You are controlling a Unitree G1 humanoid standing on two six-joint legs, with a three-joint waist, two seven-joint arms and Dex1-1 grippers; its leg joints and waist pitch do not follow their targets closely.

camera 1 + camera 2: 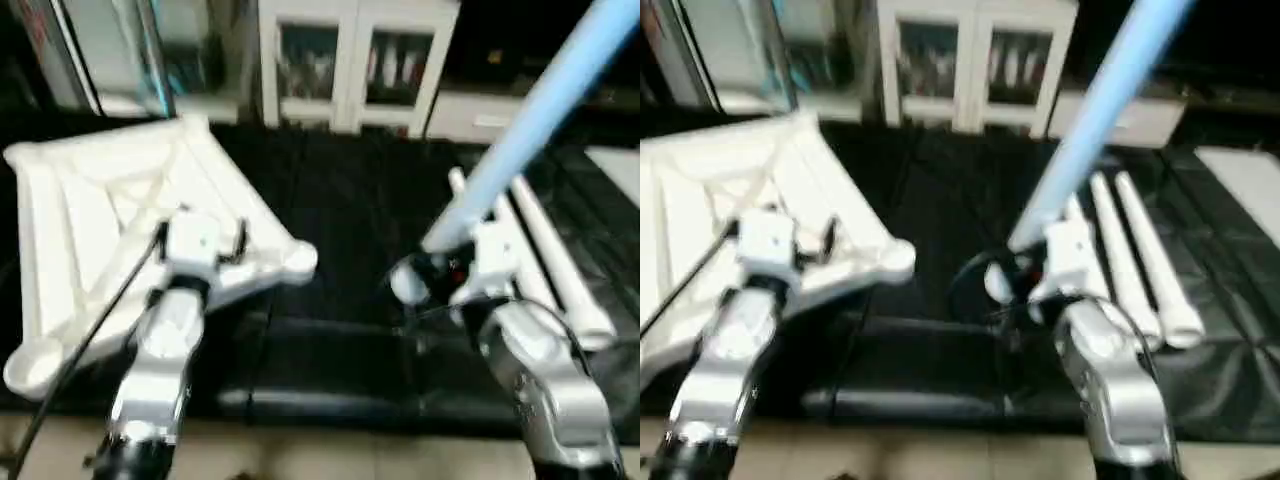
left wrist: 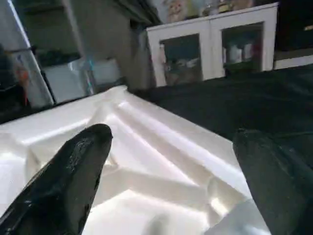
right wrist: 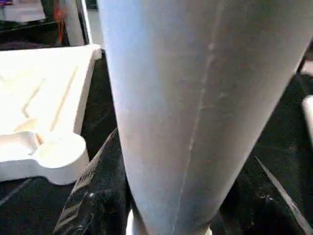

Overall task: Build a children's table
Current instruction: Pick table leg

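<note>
From my seat I see the white table top [image 1: 100, 230] lying underside up, ribs showing, on the left part of the black work surface [image 1: 340, 220], one round corner socket [image 1: 298, 260] toward the middle and another [image 1: 30, 368] at the near left edge. My left gripper [image 2: 171, 171] hangs over that ribbed underside with its black fingers [image 2: 68, 181] spread wide and nothing between them. My right gripper [image 1: 440, 262] is clamped on the thick end of one leg [image 1: 540, 110], which slants up and away toward the far right. More legs [image 1: 1140, 260] lie side by side on the right part of the surface. A white cabinet [image 1: 355, 60] with glass doors stands beyond the far edge.
</note>
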